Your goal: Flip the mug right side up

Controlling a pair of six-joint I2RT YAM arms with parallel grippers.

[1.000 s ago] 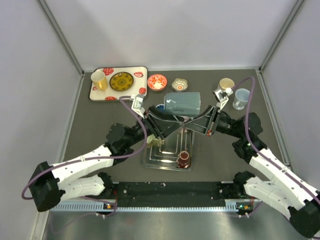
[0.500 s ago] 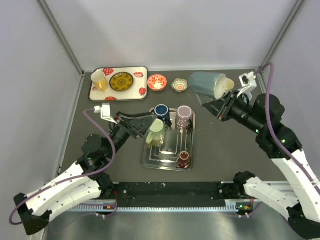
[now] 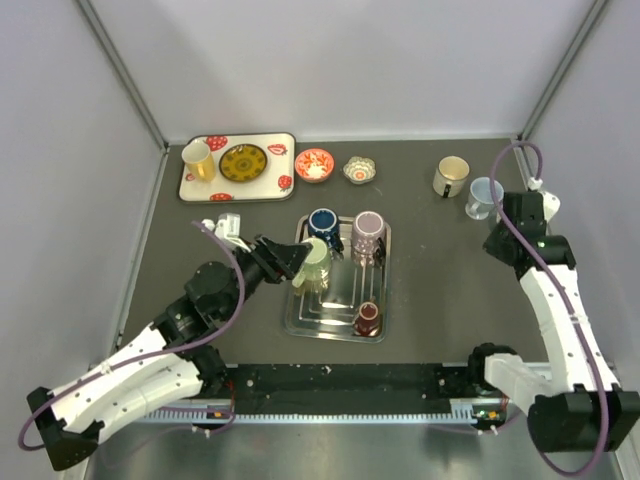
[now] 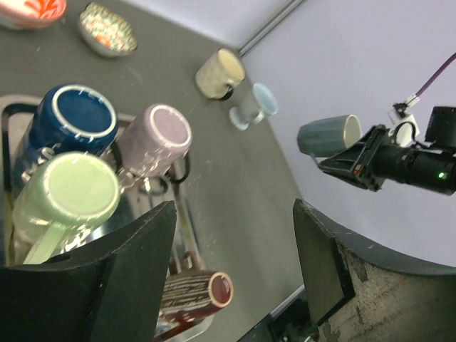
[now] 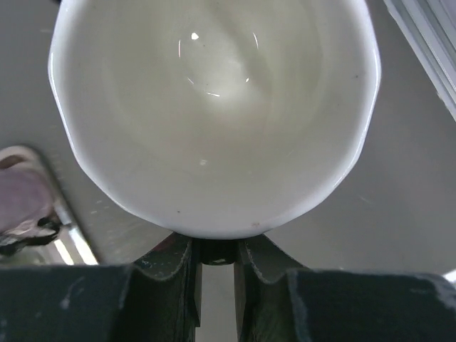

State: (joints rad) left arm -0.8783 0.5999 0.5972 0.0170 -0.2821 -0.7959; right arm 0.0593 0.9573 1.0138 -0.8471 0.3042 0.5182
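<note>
grey mug (image 4: 324, 135) — tilted, opening mostly up, clamped in right gripper (image 5: 216, 251), well right of tray (image 3: 335, 318); left gripper (image 4: 231, 263) — fingers apart.

The grey mug (image 5: 214, 107) fills the right wrist view. Only its white inside shows, the top edge cuts its rim, and its outer wall and handle are hidden. The right gripper (image 5: 214, 260) meets it below the rim, where the grip is too dark to read. Overhead, right of the tray (image 3: 318, 312), neither can be made out. In the left wrist view the fingers of the left gripper (image 4: 234, 214), cropped by the lower edge, cover part of the green mug (image 4: 68, 196) and the brown mug (image 4: 203, 292) on the tray. Beyond the tray, the top edge cuts the red bowl (image 4: 28, 7).
</note>
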